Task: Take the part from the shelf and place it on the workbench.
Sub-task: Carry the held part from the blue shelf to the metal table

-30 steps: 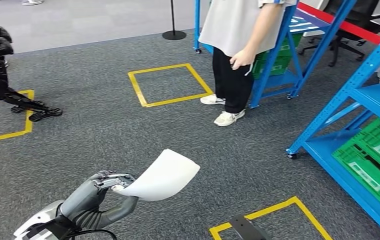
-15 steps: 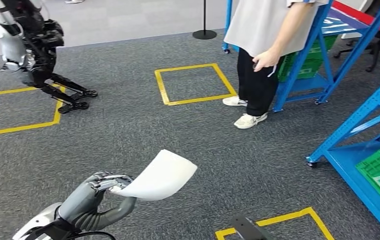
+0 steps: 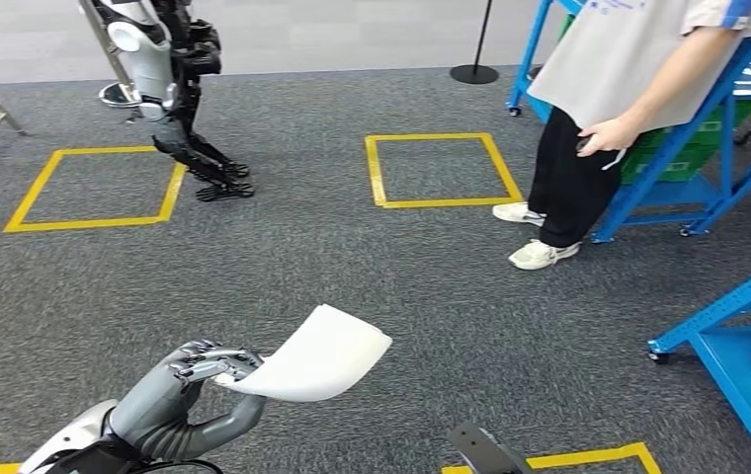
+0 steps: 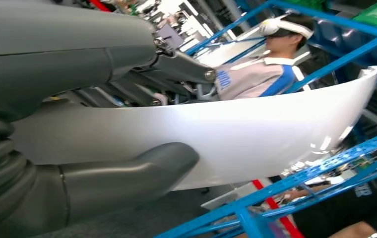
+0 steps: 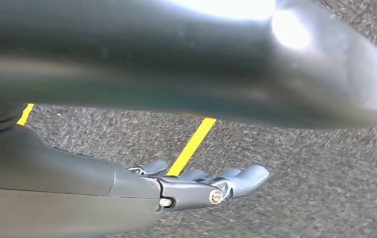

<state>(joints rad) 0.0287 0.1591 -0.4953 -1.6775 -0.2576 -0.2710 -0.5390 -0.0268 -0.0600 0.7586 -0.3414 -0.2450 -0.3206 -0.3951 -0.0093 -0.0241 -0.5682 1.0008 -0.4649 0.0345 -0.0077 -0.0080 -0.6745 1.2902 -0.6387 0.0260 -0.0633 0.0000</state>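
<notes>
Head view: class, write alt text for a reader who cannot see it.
The left robot hand grips a curved white sheet-like part above grey carpet marked with yellow tape squares. A person stands beside blue metal shelving; another humanoid robot stands beyond.

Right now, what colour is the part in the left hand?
White, plain; the part shows best in the head view.

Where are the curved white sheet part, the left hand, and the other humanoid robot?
Curved white sheet part [image 3: 327,351], head view, middle.
Left hand [image 3: 186,387], head view, back.
Other humanoid robot [image 3: 166,69], head view, torso.
</notes>
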